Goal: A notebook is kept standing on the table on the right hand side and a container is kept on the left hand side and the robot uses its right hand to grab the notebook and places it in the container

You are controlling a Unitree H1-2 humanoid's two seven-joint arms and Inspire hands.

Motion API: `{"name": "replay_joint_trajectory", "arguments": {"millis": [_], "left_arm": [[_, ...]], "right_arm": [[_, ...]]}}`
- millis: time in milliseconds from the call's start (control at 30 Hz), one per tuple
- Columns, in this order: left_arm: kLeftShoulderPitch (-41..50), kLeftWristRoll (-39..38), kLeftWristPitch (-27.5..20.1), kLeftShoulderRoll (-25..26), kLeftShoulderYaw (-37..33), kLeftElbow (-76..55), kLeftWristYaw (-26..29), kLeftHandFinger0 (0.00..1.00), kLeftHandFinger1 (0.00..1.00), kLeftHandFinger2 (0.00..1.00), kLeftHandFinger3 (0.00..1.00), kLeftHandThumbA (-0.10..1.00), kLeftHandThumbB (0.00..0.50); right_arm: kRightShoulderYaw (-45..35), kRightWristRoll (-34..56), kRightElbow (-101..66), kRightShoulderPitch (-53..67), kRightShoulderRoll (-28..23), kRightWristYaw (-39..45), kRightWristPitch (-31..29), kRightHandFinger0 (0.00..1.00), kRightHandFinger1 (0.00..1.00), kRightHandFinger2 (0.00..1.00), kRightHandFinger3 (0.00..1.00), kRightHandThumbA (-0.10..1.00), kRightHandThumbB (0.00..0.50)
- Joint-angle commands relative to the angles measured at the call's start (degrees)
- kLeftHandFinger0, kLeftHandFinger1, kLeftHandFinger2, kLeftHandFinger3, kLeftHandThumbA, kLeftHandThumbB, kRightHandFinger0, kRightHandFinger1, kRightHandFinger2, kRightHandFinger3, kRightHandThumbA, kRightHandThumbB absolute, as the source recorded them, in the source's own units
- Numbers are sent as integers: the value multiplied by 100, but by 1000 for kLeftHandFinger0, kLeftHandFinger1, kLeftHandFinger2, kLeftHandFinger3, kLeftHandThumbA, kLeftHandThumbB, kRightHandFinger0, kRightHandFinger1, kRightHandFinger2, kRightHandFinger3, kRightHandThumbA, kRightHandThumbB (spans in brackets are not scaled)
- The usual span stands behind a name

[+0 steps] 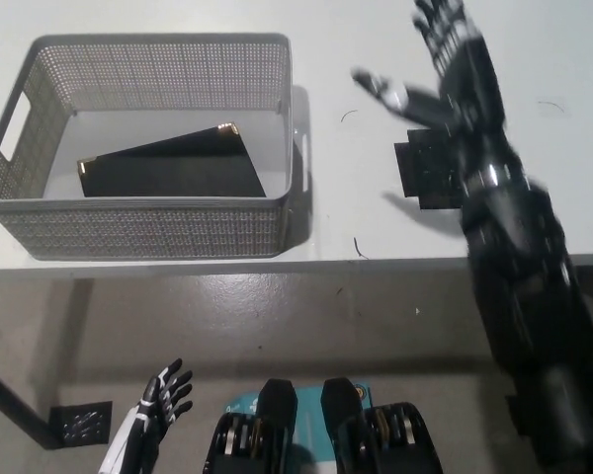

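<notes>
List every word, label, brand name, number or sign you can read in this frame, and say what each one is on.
None can be read.
Notebook in the container: plain black cover with gold corners, no title visible.
Black mat on the table, under the open right hand: no print visible.
Teal patch at the bottom edge: mostly hidden, unreadable.
Left hand, low at the left: no markings legible.

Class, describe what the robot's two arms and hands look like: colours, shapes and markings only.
The right hand is black with pale fingertip patches, on a thick black arm of jointed, rounded shells. The left hand has black fingers with white patches on a slim white forearm.
</notes>
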Motion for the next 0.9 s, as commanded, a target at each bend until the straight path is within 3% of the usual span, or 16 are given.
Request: {"name": "replay_joint_trajectory", "arguments": {"millis": [0, 167, 233, 400, 533, 867], "left_arm": [[-48, 32, -179, 98, -24, -240, -95, 1000, 1000, 1000, 1000, 1000, 245], [-91, 17, -204, 69, 12, -230, -48, 1000, 1000, 1000, 1000, 1000, 258], [-88, 77, -212, 84, -7, -247, -35, 1000, 1000, 1000, 1000, 1000, 247], [-83, 38, -164, 103, -3, -265, -69, 1000, 1000, 1000, 1000, 1000, 244], [-90, -11, -114, 97, 5, -290, -89, 1000, 1000, 1000, 1000, 1000, 237], [-130, 62, -171, 88, -8, -251, -66, 1000, 1000, 1000, 1000, 1000, 223]], "right_arm": [[681, -351, -4949, 2920, -209, 526, -770, 1000, 1000, 1000, 1000, 1000, 473], [812, -487, -3979, 3890, -132, 528, -1235, 1000, 1000, 1000, 1000, 1000, 419], [758, -455, -3313, 4054, -90, 516, -1629, 1000, 1000, 1000, 1000, 1000, 346], [666, -66, -2404, 4289, -38, 567, -1598, 1000, 1000, 1000, 1000, 1000, 364], [639, 99, -1784, 4348, -22, 711, -1764, 1000, 1000, 1000, 1000, 1000, 293], [450, 40, -311, 4081, 13, 774, -2063, 1000, 1000, 1000, 1000, 1000, 322]]}}
